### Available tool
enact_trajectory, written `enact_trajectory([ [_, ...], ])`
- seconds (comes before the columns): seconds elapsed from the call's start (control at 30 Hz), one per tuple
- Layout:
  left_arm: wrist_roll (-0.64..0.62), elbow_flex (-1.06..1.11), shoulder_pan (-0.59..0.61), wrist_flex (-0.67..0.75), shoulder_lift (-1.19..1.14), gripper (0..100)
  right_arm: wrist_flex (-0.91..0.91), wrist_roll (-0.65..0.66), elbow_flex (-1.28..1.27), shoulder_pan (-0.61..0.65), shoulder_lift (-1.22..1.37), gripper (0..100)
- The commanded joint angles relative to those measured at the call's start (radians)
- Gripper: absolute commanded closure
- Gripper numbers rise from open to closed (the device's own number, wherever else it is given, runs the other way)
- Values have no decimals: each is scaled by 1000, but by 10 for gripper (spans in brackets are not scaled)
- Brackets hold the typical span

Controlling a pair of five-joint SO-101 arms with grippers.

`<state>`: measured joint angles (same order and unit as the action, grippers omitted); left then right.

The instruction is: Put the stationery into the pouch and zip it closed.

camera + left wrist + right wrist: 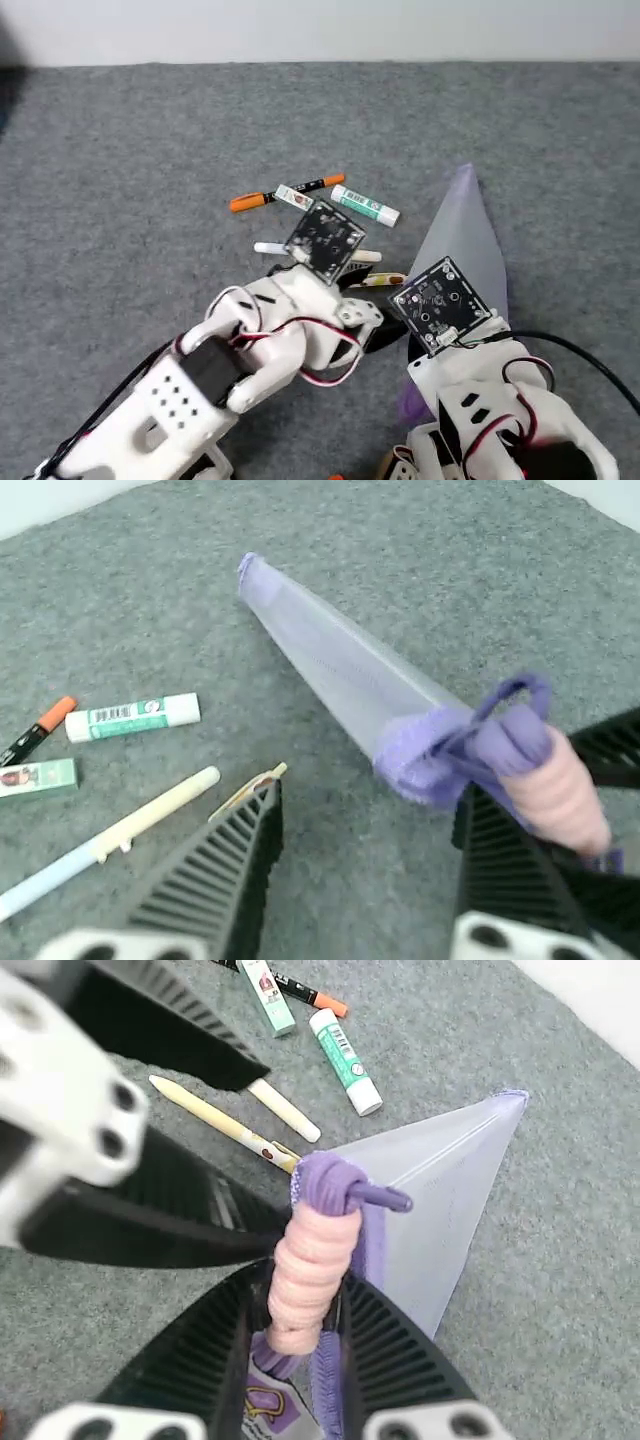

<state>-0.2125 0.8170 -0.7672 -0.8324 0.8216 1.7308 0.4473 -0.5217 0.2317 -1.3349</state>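
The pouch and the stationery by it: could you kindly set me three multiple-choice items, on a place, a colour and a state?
1. Where does the glue stick lie?
A. in the pouch
B. on the grey mat
C. in a gripper

2. What colour is the pouch?
A. translucent purple
B. red
C. black

3. How is the right gripper?
A. open, holding nothing
B. shut on the pink pull
C. shut on the glue stick

1 B: it lies on the mat, apart from the pouch.
2 A: its wall is pale lilac.
3 B: its jaws clamp the pull at the pouch's end.
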Motion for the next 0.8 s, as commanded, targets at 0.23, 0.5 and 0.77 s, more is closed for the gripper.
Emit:
enact_trajectory([
  [0.23, -6, -65, 17, 66, -15, 729, 24, 11, 35, 1, -7, 991],
  [0.5, -5, -91, 49, 72, -26, 731, 56, 43, 21, 1, -48, 991],
  [0.77, -5, -88, 6, 74, -28, 731, 56, 43, 23, 1, -61, 991],
])
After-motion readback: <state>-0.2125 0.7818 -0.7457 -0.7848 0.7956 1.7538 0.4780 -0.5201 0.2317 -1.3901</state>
